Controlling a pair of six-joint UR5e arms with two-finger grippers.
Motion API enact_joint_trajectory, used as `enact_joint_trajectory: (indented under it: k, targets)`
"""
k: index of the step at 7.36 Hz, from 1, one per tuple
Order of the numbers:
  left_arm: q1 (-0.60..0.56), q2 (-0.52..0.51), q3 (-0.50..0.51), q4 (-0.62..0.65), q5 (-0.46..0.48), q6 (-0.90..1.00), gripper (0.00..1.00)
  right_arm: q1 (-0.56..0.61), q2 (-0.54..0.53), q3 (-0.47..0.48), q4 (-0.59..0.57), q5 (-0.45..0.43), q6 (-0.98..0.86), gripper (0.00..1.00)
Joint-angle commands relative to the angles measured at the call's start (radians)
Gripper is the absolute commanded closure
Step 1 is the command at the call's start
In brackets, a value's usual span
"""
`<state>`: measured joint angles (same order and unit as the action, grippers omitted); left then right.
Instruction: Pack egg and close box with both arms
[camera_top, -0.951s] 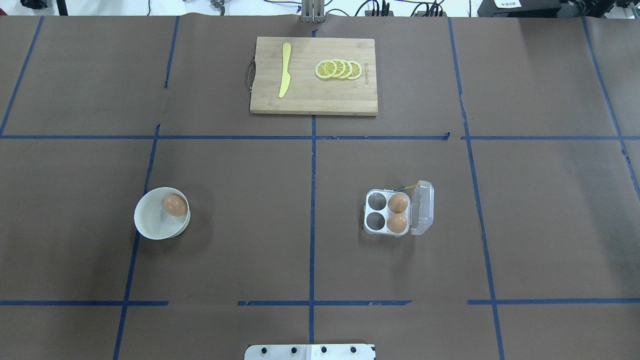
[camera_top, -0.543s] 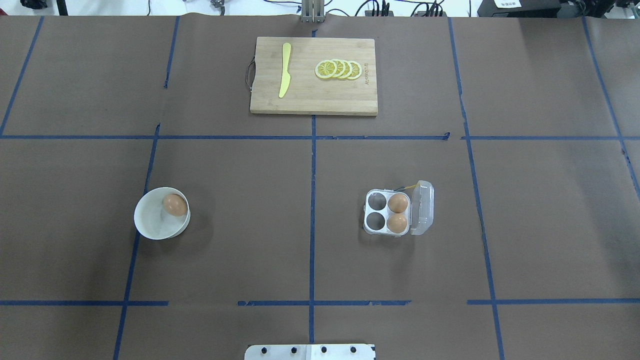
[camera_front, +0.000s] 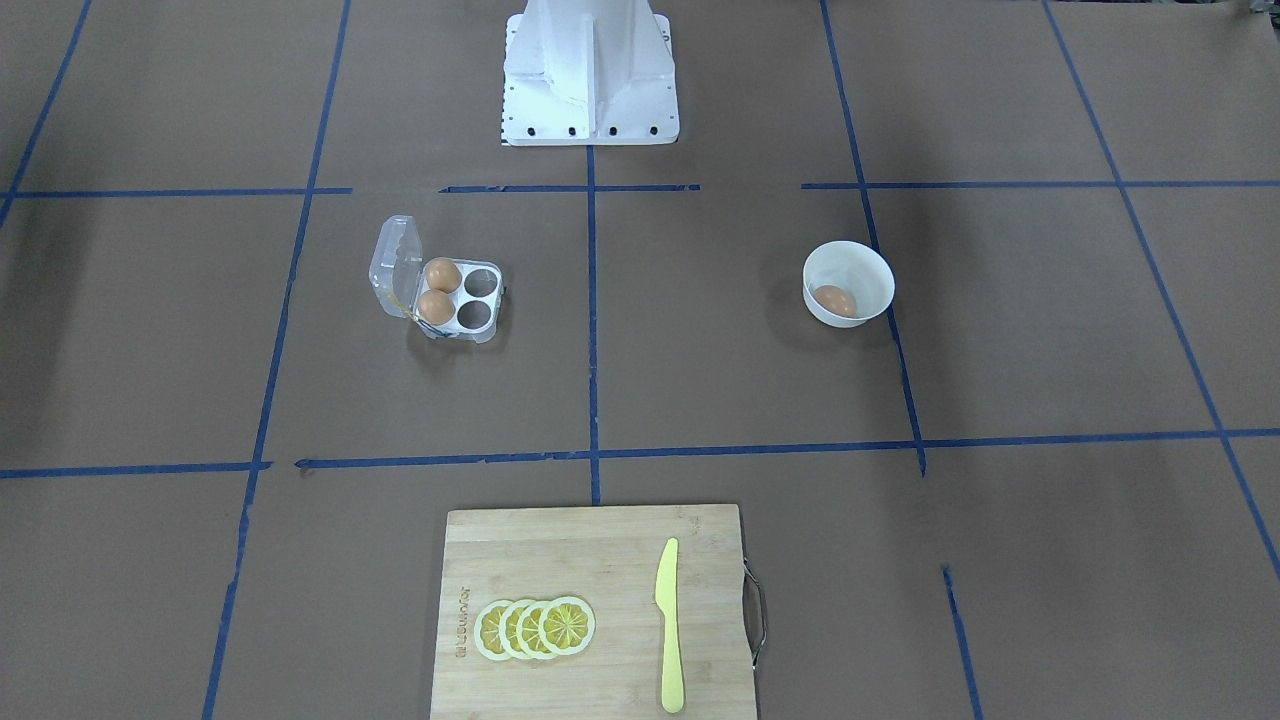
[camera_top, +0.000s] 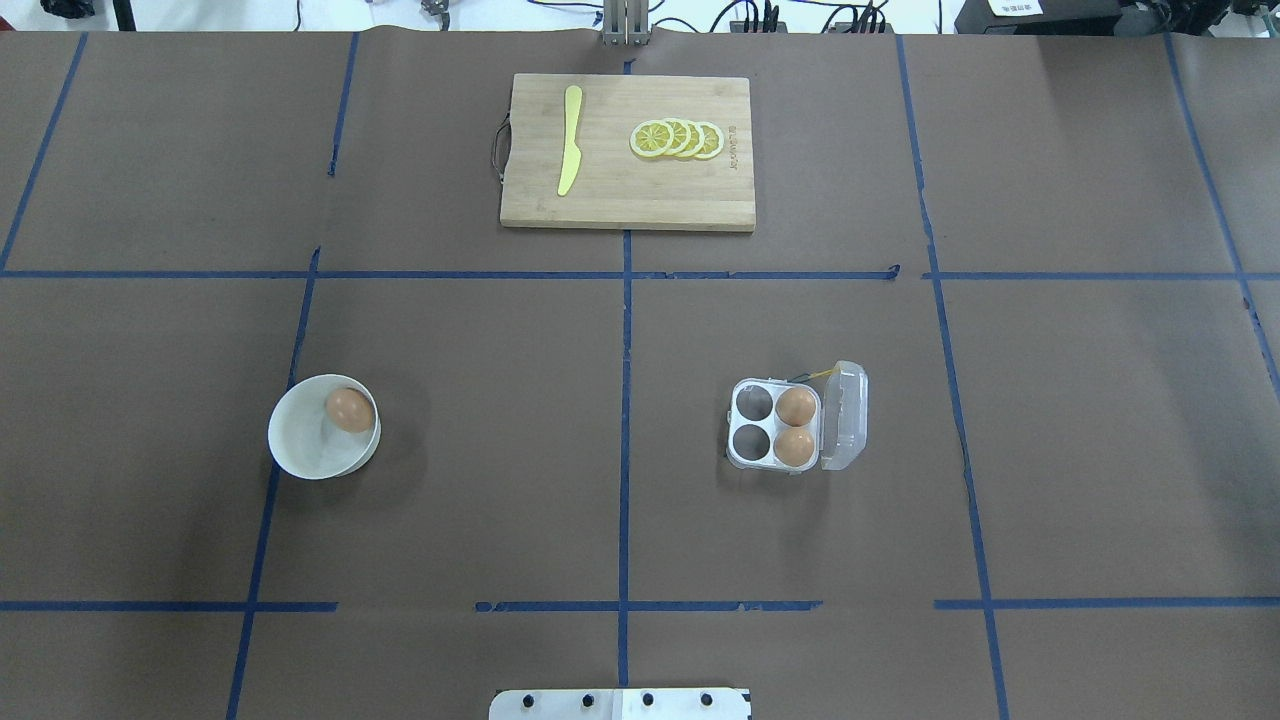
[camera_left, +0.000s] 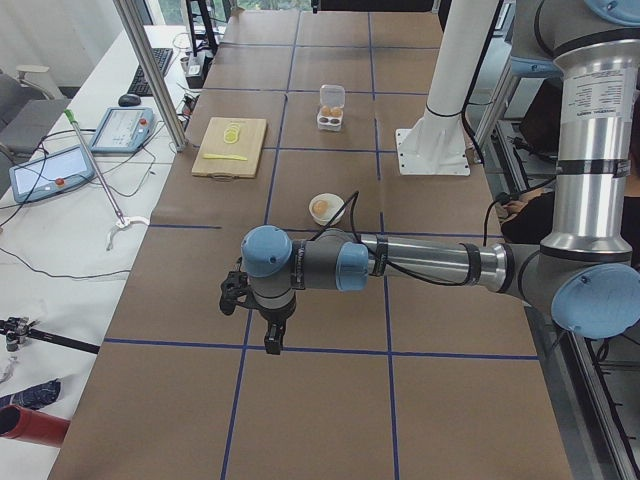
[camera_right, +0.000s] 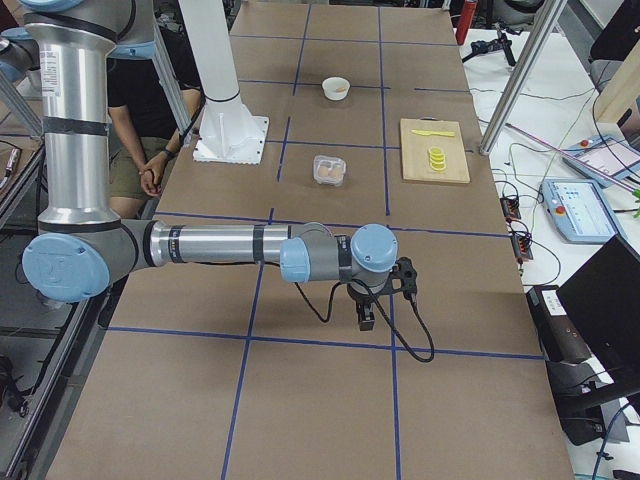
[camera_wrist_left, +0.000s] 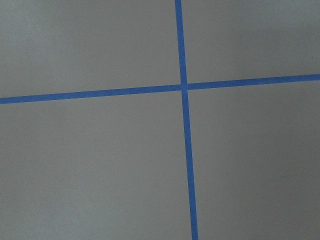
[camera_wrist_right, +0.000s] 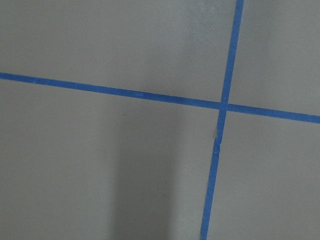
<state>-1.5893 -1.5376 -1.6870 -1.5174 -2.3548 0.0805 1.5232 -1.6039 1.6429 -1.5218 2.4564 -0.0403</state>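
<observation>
One orange-brown egg (camera_top: 350, 410) lies in a round white bowl (camera_top: 305, 450) on the left of the table; it also shows in the front view (camera_front: 833, 300). The clear box (camera_top: 773, 423) sits right of centre with its lid (camera_top: 845, 415) open to the right. Two eggs (camera_top: 796, 406) fill its right cups and the two left cups are empty. It also shows in the front view (camera_front: 458, 298). My left gripper (camera_left: 272, 335) and right gripper (camera_right: 365, 318) hang over bare table at opposite ends, far from both. I cannot tell whether they are open or shut.
A wooden cutting board (camera_top: 628, 200) with a yellow knife (camera_top: 570, 140) and lemon slices (camera_top: 678, 138) lies at the far middle. The white pedestal (camera_front: 588, 70) stands at the robot's edge. Blue tape lines cross the brown table cover.
</observation>
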Motion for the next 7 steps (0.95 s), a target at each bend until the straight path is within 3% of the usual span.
enact_joint_trajectory:
  k: [1, 3, 4, 7]
  targets:
    - [0.000, -0.006, -0.002, -0.051, -0.011, -0.002, 0.00, 0.000, 0.001, -0.006, 0.000, 0.000, -0.001, 0.00]
    - [0.003, -0.007, 0.001, -0.089, -0.024, -0.002, 0.00, 0.000, -0.004, 0.001, 0.000, 0.003, 0.002, 0.00]
    - [0.003, -0.009, -0.011, -0.098, -0.091, -0.002, 0.00, 0.000, -0.004, -0.003, 0.000, 0.003, 0.002, 0.00]
    - [0.133, -0.007, -0.033, -0.340, -0.138, -0.043, 0.00, 0.000, -0.007, -0.005, 0.000, 0.003, 0.000, 0.00]
